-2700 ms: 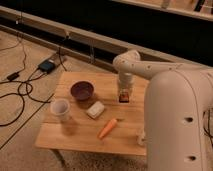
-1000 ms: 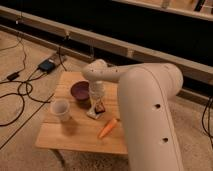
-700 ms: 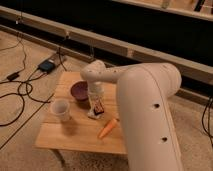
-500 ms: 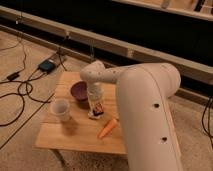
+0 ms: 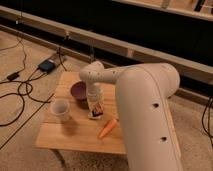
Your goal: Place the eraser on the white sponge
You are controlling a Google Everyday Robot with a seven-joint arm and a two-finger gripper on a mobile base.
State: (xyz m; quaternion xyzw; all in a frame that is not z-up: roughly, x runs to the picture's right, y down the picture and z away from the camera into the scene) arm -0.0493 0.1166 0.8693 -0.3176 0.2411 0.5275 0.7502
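Observation:
My gripper [image 5: 95, 106] hangs from the big white arm over the middle of the small wooden table [image 5: 75, 136]. It is opening around the eraser [image 5: 98, 107], a small dark block with an orange-red strip. The eraser is low, right over the white sponge [image 5: 92, 115], of which only a cream-white edge shows below the gripper. I cannot tell whether the eraser rests on the sponge or hovers just above it.
A purple bowl [image 5: 78, 91] stands just left and behind the gripper. A white cup [image 5: 60, 109] is at the table's left. An orange carrot [image 5: 108, 128] lies in front and to the right. Cables and a power brick [image 5: 47, 65] lie on the floor at left.
The arm has carried the eraser from the table's right side leftward to the sponge and lowered it. Over the last second it has barely moved.

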